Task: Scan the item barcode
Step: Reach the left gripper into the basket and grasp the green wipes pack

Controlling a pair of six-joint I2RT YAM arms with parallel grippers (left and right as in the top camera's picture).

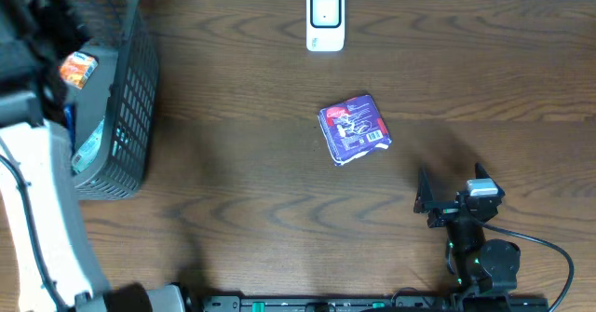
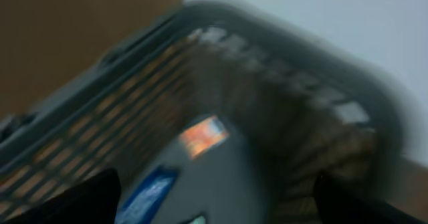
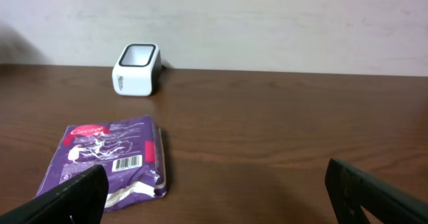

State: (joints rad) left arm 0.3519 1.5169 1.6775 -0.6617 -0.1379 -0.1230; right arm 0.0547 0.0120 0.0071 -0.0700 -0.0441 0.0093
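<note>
A purple packet [image 1: 354, 128] lies flat on the table's middle, its barcode [image 3: 126, 163] facing up. The white scanner [image 1: 325, 20] stands at the far edge, beyond the packet. My right gripper [image 3: 214, 194] rests low near the front right, open and empty, with the packet [image 3: 110, 160] ahead of its left finger. My left gripper [image 2: 217, 200] hangs open over the dark mesh basket [image 1: 130, 98] at the far left, holding nothing. The left wrist view is blurred. Inside the basket lie an orange packet [image 2: 204, 136] and a blue item [image 2: 150, 194].
The basket [image 2: 281, 70] takes up the table's left edge, with my left arm [image 1: 42, 210] reaching over it. A black cable [image 1: 540, 247] loops beside the right arm's base. A pale wall [image 3: 267, 17] runs behind the scanner [image 3: 137, 69].
</note>
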